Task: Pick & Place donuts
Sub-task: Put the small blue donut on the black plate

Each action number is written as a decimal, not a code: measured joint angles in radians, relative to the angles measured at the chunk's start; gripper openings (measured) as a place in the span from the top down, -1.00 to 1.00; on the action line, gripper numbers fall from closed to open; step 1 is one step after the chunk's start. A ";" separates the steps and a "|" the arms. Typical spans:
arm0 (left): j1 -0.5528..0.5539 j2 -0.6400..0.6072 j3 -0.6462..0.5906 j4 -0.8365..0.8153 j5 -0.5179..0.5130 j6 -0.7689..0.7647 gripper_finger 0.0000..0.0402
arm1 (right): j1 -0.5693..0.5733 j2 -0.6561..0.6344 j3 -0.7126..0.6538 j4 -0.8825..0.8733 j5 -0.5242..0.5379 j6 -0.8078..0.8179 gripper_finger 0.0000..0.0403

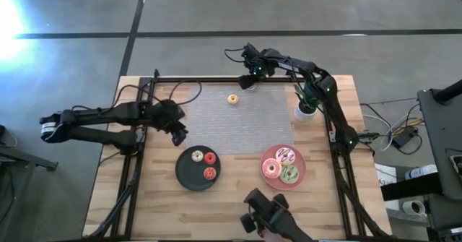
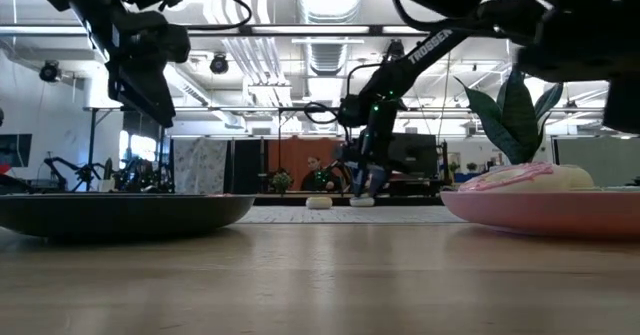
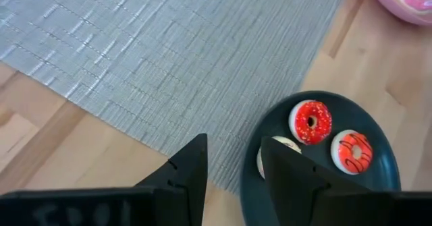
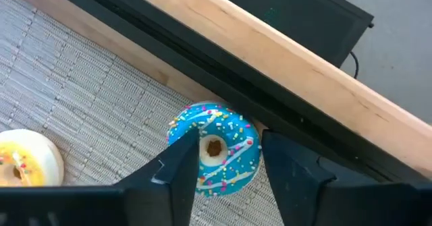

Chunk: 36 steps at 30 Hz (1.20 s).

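My right gripper is open at the mat's far edge, low over a tiny blue sprinkled donut that lies flat on the mat, one finger on each side of it. A tiny yellow donut lies on the mat nearby. My left gripper is open and hovers over the dark plate's left edge. That plate holds a pale yellow donut, a red one and an orange-red one. The pink plate carries the three larger donuts. My right gripper comes at the blue donut from above, pointing down, with one finger overlapping the donut's rim in the wrist view. I cannot tell whether either finger touches it. The donut lies flat on the mat.
A grey woven mat covers the table's middle inside a black frame. A white pot with a plant stands at the mat's right. A dark device sits at the near edge.
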 joint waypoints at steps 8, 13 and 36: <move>0.001 -0.004 0.000 -0.010 -0.024 0.009 0.44 | -0.004 0.009 0.005 -0.085 0.014 -0.042 0.51; 0.001 -0.004 0.000 -0.011 -0.031 0.026 0.44 | 0.000 0.009 0.003 -0.082 0.008 -0.084 0.82; 0.074 -0.053 -0.009 -0.261 -0.017 -0.047 0.44 | 0.351 -0.028 0.218 -0.116 -0.264 -0.223 0.94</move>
